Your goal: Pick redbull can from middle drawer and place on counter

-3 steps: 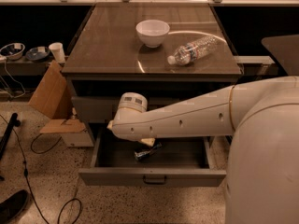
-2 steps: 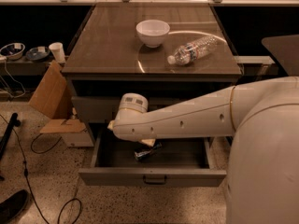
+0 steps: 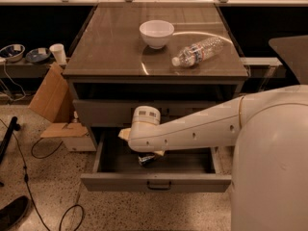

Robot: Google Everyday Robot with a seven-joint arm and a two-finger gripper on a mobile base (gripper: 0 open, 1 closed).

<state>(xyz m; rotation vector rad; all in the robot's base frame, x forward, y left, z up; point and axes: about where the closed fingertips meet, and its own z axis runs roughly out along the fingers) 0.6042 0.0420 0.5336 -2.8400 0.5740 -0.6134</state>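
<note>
The middle drawer (image 3: 159,182) stands pulled open, with a dark tray inside and a small black handle on its front. My white arm reaches from the right into it. The gripper (image 3: 151,156) is down inside the drawer, mostly hidden under the wrist. A small part of the redbull can (image 3: 144,161), dark with a silver glint, shows just below the wrist on the drawer floor, right at the gripper. I cannot tell whether it is held. The counter (image 3: 110,47) is the glossy brown-grey top above.
A white bowl (image 3: 156,32) and a clear water bottle (image 3: 197,52) lying on its side are on the counter. A cardboard box (image 3: 48,100) leans left of the cabinet. A paper cup (image 3: 58,53) and bowls (image 3: 12,52) sit on a low shelf at left. Cables lie on the floor.
</note>
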